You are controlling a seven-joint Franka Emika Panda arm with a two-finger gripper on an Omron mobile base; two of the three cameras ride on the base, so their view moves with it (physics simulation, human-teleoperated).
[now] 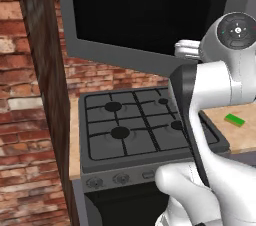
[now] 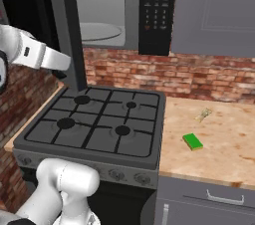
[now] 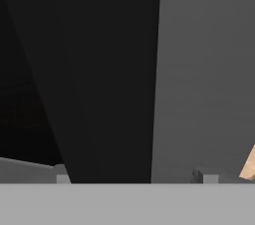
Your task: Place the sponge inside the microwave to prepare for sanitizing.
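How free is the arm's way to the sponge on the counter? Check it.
Probably free. The sponge lies alone on open counter right of the stove, nothing on or against it. The arm is up by the open microwave door, so it must swing down.

Matt black stove (image 2: 97, 124), wood-look counter (image 2: 224, 134), rough brick wall (image 2: 164, 77), dark glass microwave (image 2: 124, 7) door.

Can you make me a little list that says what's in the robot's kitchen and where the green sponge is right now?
sponge: lying flat on the wooden counter, right of the stove, not held
microwave: above the stove, door swung open, turntable showing inside, nothing on it
stove: black gas stove, burners bare
small clear object: on the counter behind the sponge, apart from it
gripper: up near the open microwave door; open or shut cannot be told
task step: sponge not picked up yet
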